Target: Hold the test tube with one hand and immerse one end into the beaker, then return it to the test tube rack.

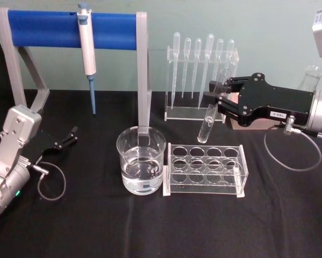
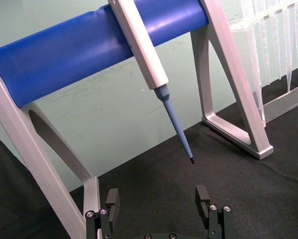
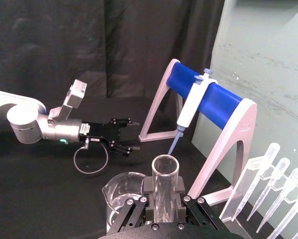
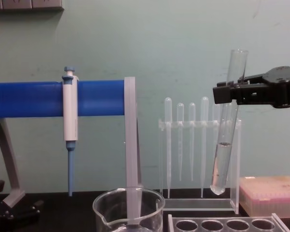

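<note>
The test tube hung clear of the bench, tilted with its rounded end down, above the far side of the test tube rack and to the right of the beaker. The right gripper reached in from the right, its jaws closed on the tube's upper part, a little below the flared rim. In the chest view a little liquid sat in its lower half. It looked light and stiff, but it was thin, slick glass, so it would likely slip under a loose grip and crack under a hard squeeze or a knock on the beaker's rim. The high hold seemed right, since it left the long lower end free to dip into the water. The left gripper lay parked at the near left, jaws apart and empty.
</note>
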You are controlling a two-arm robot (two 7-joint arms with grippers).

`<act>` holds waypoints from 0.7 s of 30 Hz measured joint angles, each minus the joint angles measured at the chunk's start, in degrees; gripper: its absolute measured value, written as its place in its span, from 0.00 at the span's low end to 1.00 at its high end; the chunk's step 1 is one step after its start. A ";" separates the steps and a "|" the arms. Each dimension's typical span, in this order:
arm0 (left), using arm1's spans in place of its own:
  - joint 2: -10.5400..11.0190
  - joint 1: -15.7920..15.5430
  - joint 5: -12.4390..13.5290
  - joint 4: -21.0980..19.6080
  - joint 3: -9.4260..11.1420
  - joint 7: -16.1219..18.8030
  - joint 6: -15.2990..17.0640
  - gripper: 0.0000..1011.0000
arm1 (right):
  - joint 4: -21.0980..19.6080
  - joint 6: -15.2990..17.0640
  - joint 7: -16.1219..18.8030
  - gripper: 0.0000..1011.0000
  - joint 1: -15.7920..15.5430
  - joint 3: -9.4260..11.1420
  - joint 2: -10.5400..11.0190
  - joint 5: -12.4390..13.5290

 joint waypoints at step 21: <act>0.00 0.00 0.00 0.00 0.00 0.00 0.00 0.99 | 0.00 0.00 0.00 0.22 0.00 0.00 0.00 0.00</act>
